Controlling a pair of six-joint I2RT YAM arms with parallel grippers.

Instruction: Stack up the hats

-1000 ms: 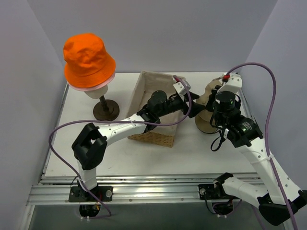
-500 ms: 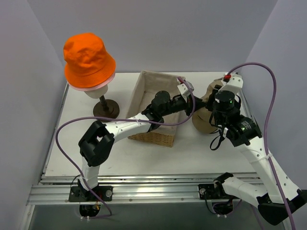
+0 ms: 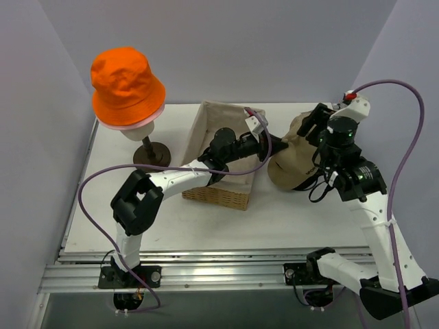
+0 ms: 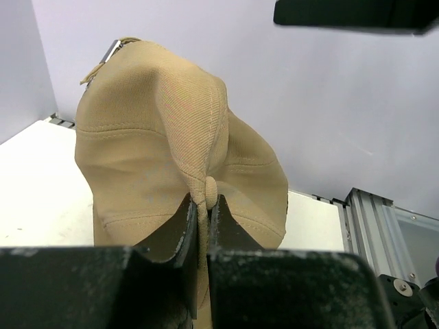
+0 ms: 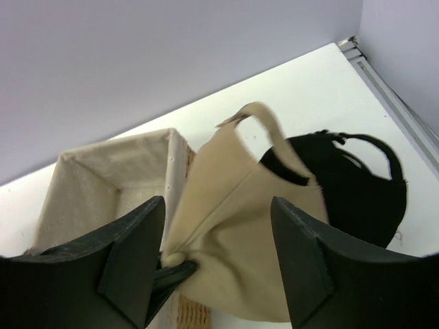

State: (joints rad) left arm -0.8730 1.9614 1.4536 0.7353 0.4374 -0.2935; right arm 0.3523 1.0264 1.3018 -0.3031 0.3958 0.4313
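The tan cap (image 3: 291, 163) hangs above the right of the table, partly over the black cap (image 5: 363, 192). My left gripper (image 3: 269, 152) reaches across the basket and is shut on the tan cap (image 4: 151, 137), pinching the fabric at its top button between the fingers (image 4: 204, 202). My right gripper (image 3: 313, 123) hangs open just above and behind the tan cap (image 5: 240, 253), jaws wide apart (image 5: 216, 205) and holding nothing. The orange bucket hat (image 3: 127, 86) sits on the mannequin head at the far left, over the pink hat's brim (image 3: 130, 125).
A woven basket with cloth lining (image 3: 219, 197) stands mid-table under the left forearm; its lined wall (image 5: 103, 171) shows in the right wrist view. The mannequin's dark stand (image 3: 151, 159) is at back left. Grey walls enclose the table.
My left gripper shut on the tan cap's top. My right gripper opened, let go of the cap and drew back up to the right. The cap shifted a little left.
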